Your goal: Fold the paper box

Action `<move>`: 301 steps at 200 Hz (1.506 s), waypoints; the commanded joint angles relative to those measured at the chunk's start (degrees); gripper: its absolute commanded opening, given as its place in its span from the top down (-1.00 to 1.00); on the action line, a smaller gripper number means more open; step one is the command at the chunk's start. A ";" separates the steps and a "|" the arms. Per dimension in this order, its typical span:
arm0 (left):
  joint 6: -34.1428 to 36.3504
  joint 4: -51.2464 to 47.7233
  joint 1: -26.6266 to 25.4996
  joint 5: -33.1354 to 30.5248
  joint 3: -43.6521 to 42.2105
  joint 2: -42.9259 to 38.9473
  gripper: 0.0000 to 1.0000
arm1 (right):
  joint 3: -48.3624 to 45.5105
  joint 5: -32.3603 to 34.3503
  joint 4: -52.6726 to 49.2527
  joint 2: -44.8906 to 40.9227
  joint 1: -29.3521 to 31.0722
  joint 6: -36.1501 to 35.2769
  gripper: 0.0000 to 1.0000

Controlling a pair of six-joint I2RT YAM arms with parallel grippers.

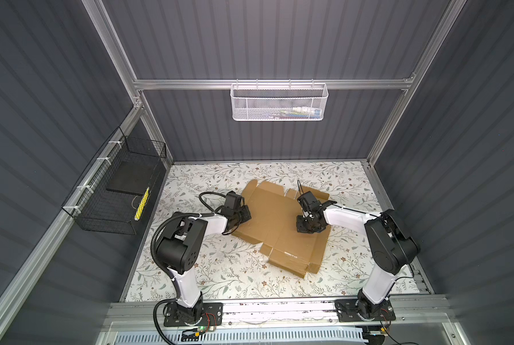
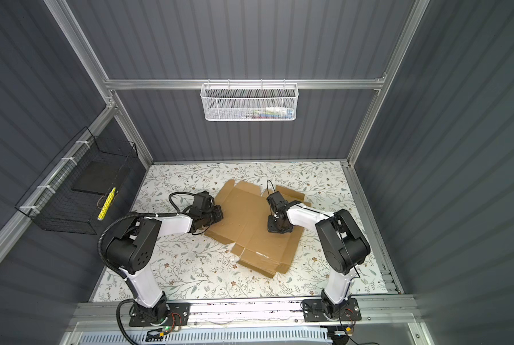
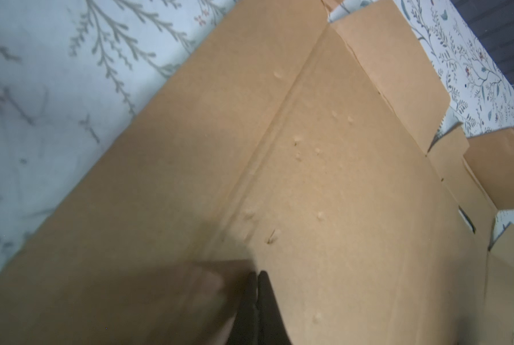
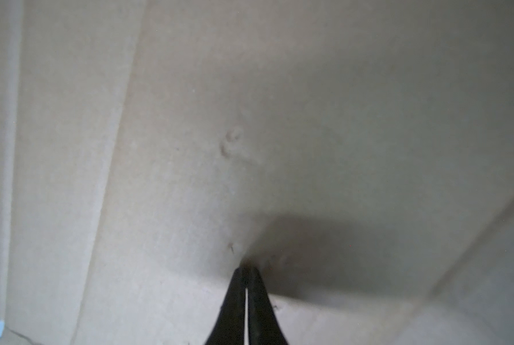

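The paper box [image 1: 279, 221] lies flat mid-tabletop [image 1: 219, 268]. The left gripper [image 3: 257, 276] and right gripper [image 4: 246, 267], closed and empty, press tips onto it, likely pinning it for creasing.

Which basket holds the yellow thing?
The black wire basket on the left wall, not the white mesh basket on the back rail.

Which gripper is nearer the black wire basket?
Left. The left gripper sits at the paper box's edge nearest the black wire basket; the right gripper is farther across it.
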 commanded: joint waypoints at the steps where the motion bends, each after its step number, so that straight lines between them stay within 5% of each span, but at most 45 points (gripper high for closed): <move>1: -2.47 -3.42 -1.78 2.25 -3.43 -2.29 1.00 | 3.70 2.61 -3.60 1.44 -1.38 -4.39 0.80; 76: 1.40 -10.25 -1.96 -2.04 1.65 -8.77 1.00 | 2.99 3.12 -6.71 -10.42 0.07 -5.07 0.75; 159: 5.47 -10.98 -0.73 0.16 16.36 3.86 1.00 | -13.64 4.96 -4.46 -26.15 7.95 7.09 0.69; 301: 5.32 -9.14 -0.08 0.61 15.27 10.08 1.00 | -16.31 1.79 3.41 -14.62 7.54 8.77 0.76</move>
